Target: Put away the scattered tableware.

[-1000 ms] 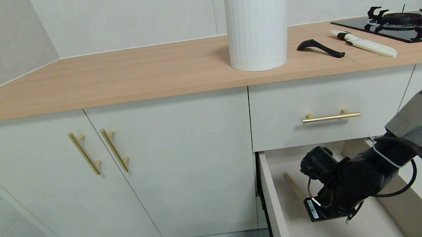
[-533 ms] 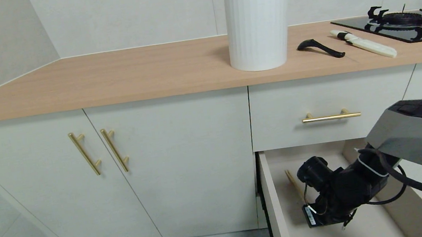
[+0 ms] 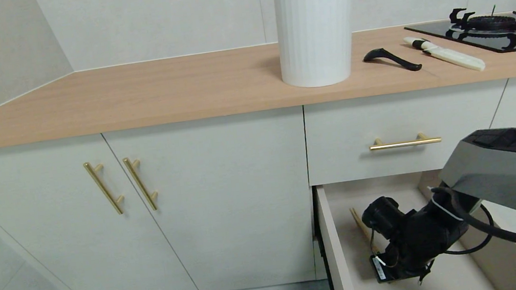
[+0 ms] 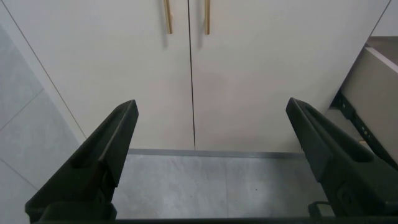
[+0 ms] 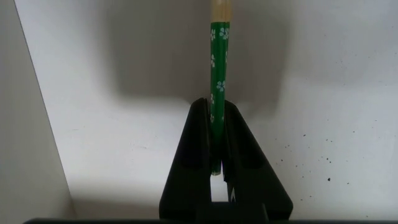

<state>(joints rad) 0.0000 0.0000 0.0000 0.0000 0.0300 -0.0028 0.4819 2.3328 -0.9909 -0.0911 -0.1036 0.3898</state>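
Pair of chopsticks: clenched between right fingers, low inside open drawer.
Left fingers: spread, empty.
Remaining: knife, black utensil, on counter well above right fingers.
Progress: judged early; release pending.

Bright, even light is delivered from overhead; a soft shadow is thrown leftward from the white canister onto the countertop. Faint reflections are picked up on the black hob. Down in the drawer, a broad dark shadow is cast around the chopsticks pinched by the right gripper.
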